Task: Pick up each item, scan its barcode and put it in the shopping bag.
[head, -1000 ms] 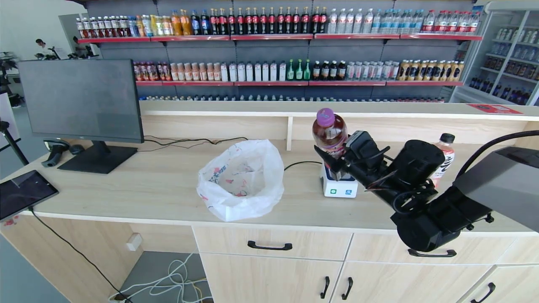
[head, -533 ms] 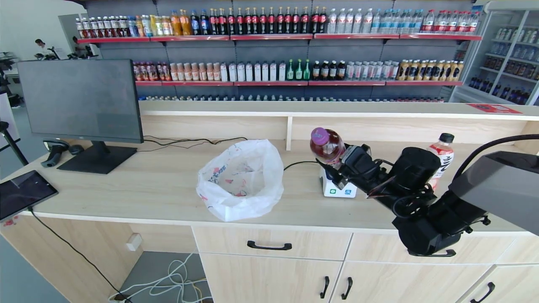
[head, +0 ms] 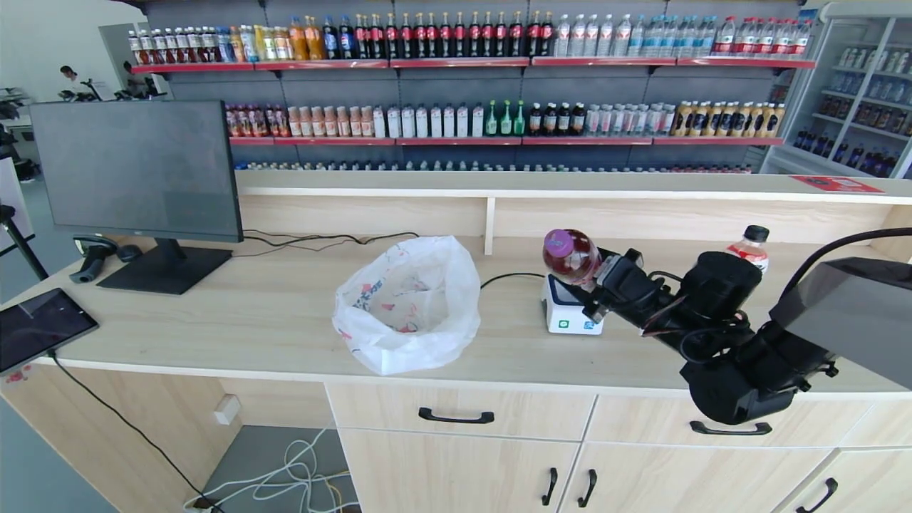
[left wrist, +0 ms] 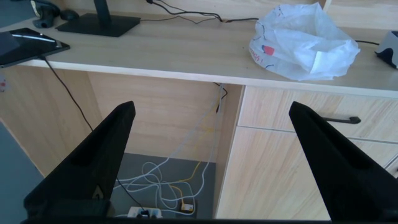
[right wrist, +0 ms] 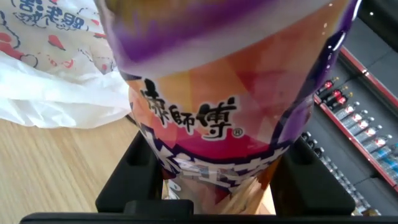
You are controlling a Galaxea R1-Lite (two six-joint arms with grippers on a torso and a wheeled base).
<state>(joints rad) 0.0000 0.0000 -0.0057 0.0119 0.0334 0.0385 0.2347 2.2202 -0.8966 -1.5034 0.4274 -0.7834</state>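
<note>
1. two drink bottles are on show: one with a purple cap [head: 570, 255] in the right gripper [head: 588, 276], and one with a black cap [head: 749, 249] upright on the wooden counter [head: 249, 313], behind the right arm.
2. the right gripper's fingers are closed on the lower body of the purple-capped bottle. in the right wrist view a black finger [right wrist: 134, 171] presses each side of its orange and purple label [right wrist: 217, 93].
3. that bottle is off the counter and tilted, cap leaning toward the robot's left, above the small white scanner [head: 568, 313].
4. the scanner sits on the counter just to the right of the shopping bag [head: 410, 303], and a thin black cable [head: 506, 276] runs from it behind the bag.
5. the white shopping bag stands open near the counter's front edge, its mouth facing up; what is inside cannot be made out.
6. the left gripper [left wrist: 211, 109] hangs low in front of the counter, below the top, facing the cabinet front. its two fingers are spread wide with nothing between them.
7. at the counter's left end are a dark monitor [head: 135, 171], a tablet [head: 39, 326] lying flat, and a handheld scanner [head: 91, 258] beside the monitor's foot.
8. shelves of bottled drinks [head: 456, 64] fill the wall behind.
</note>
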